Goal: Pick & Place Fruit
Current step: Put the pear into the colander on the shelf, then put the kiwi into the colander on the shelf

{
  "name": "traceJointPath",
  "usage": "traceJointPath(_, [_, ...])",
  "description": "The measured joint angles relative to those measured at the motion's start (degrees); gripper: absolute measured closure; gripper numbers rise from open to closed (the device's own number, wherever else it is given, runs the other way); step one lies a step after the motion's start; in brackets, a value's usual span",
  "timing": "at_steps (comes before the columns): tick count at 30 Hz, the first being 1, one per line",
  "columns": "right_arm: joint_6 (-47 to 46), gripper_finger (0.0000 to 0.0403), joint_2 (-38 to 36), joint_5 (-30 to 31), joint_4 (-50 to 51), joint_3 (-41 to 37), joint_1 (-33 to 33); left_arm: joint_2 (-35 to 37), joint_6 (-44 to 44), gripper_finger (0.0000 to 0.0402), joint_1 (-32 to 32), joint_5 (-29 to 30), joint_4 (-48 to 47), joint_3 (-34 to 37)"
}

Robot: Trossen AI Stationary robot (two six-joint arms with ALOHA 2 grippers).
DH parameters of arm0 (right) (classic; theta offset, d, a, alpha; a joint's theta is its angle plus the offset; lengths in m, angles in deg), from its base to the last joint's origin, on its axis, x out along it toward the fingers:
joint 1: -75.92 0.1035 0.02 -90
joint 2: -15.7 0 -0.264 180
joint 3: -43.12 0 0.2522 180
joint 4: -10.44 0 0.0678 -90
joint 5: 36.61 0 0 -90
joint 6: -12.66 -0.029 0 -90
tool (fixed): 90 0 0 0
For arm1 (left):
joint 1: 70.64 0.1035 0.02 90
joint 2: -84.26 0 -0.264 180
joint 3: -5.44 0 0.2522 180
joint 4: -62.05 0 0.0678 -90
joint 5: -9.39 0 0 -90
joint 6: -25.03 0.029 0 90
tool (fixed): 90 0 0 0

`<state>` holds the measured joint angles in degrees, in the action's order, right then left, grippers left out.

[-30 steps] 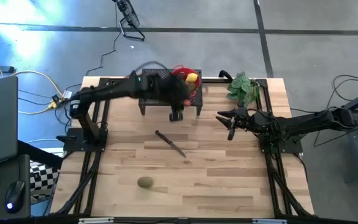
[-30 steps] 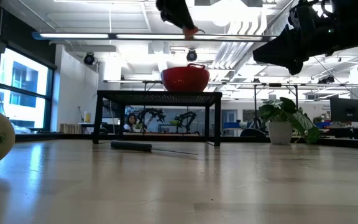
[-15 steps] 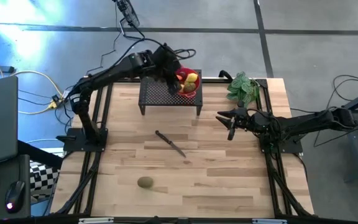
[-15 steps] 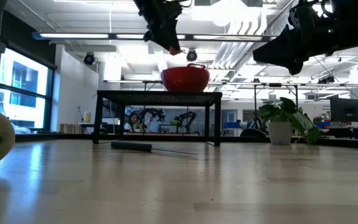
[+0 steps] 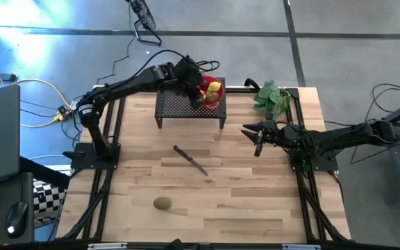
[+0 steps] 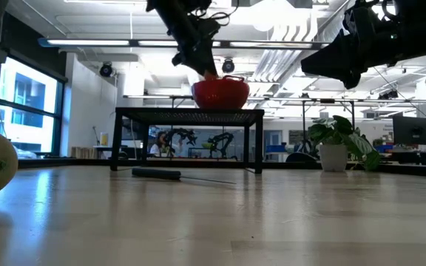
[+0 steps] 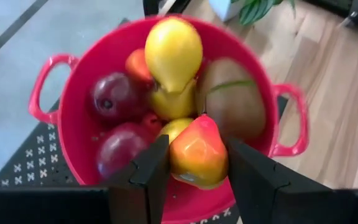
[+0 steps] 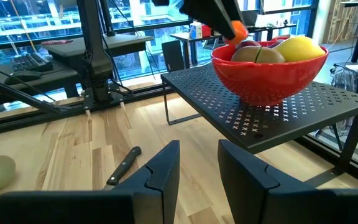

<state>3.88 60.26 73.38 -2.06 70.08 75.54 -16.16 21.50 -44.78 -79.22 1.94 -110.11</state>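
One orange-and-yellow fruit (image 7: 197, 154) sits clenched between the fingers of your left claw (image 7: 197, 163), held just over the red bowl (image 7: 73, 134) on the black mesh stand (image 5: 189, 107). Inside the bowl you can see a yellow lemon (image 7: 173, 53), dark red pieces (image 7: 115, 96) and a kiwi (image 7: 234, 102). Another kiwi (image 5: 162, 203) lies alone on the worktop (image 5: 248, 194), well apart from the knife (image 5: 189, 160). Your right claw (image 5: 257, 135) waits beside the leafy plant (image 5: 271, 98), fingers parted, holding nothing.
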Motion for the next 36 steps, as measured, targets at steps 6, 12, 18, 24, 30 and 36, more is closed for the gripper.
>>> traceJointPath(6, [0.0, 0.03, 0.01, 0.0, 0.0, 0.0, -0.02, 0.0, 0.0, 0.0261, 0.0, 0.02, -0.06, 2.38])
traceJointPath(12, [0.0, 0.03, -0.01, 0.0, 0.0, 0.02, -0.02, 0.0, 0.0, 0.0261, 0.0, 0.99, 0.14, 2.87])
traceJointPath(18, [0.0, 0.03, 0.01, 0.02, -0.01, 0.0, -0.01, 0.0, -2.32, 0.0253, 0.0, 2.18, 2.26, 2.87])
traceJointPath(24, [0.01, 0.03, 0.01, 0.01, -0.01, 0.0, -0.01, 0.02, 0.59, 0.0205, 0.0, 2.2, 3.41, 2.87])
traceJointPath(30, [0.02, 0.03, 0.01, 0.01, -0.02, 0.01, -0.02, 0.02, 2.01, 0.0171, 0.0, 2.23, 3.41, 2.89])
traceJointPath(36, [0.02, 0.03, 0.01, 0.0, 0.0, 0.01, 0.0, 0.34, 1.8, 0.0169, 0.0, 2.3, 1.84, 2.1])
